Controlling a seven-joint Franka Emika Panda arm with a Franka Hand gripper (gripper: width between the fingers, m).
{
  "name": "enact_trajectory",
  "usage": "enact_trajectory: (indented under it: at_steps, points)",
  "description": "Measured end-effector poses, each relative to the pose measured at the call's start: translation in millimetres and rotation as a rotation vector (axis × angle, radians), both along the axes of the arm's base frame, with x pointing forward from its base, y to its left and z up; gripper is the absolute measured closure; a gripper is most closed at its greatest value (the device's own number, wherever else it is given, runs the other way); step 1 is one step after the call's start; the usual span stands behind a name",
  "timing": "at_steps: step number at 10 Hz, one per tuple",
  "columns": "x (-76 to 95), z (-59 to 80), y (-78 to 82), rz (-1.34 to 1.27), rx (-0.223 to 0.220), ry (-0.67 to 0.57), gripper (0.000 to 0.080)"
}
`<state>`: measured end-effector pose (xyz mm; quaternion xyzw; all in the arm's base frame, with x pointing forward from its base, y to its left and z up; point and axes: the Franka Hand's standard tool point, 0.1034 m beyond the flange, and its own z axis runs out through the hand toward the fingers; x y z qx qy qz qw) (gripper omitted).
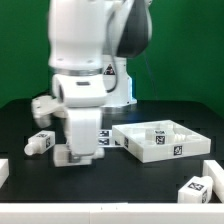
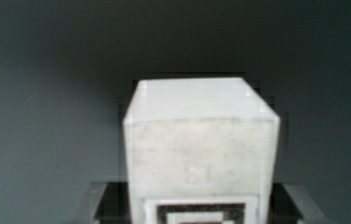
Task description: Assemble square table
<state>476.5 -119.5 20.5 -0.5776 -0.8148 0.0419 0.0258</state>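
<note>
My gripper [image 2: 198, 207] is shut on a chunky white table leg [image 2: 198, 125]. In the wrist view the leg fills the middle, with a black-and-white tag on its near end and a dark finger [image 2: 111, 200] on each side. In the exterior view the gripper [image 1: 80, 153] hangs low over the black table, left of the square tabletop [image 1: 135, 149]. The tabletop lies flat, and a tagged leg [image 1: 158, 131] lies on it. Loose legs lie at the exterior view's left [image 1: 38, 143] and front right [image 1: 196, 187].
The arm's white base [image 1: 118, 85] stands behind the gripper. Another white piece [image 1: 45, 105] lies at the left, beside the arm. White L-shaped pieces sit at the right edge [image 1: 214, 172] and the left edge [image 1: 3, 171]. The marker board [image 1: 106, 134] shows just behind the gripper.
</note>
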Motion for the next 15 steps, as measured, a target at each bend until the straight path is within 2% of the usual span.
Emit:
enact_trajectory:
  at_steps: [1, 2, 3, 7, 9, 12, 14, 15]
  points:
    - [-12.2, -6.1, -23.5, 0.044, 0.014, 0.022, 0.0518]
    - [-18.7, -10.3, -37.7, 0.046, 0.023, 0.046, 0.0518]
    - [-16.4, -10.4, -43.7, 0.037, 0.023, 0.055, 0.0518]
    - [-15.3, -11.3, -43.8, 0.042, 0.024, 0.056, 0.0518]
    - [1.4, -11.3, -44.9, 0.055, 0.021, 0.040, 0.0518]
    - [4.4, -11.5, -29.1, 0.018, 0.020, 0.037, 0.0519]
    - [3.7, -11.7, -31.2, 0.013, 0.020, 0.037, 0.0519]
    - [3.3, -12.2, -31.4, 0.013, 0.020, 0.038, 0.0411]
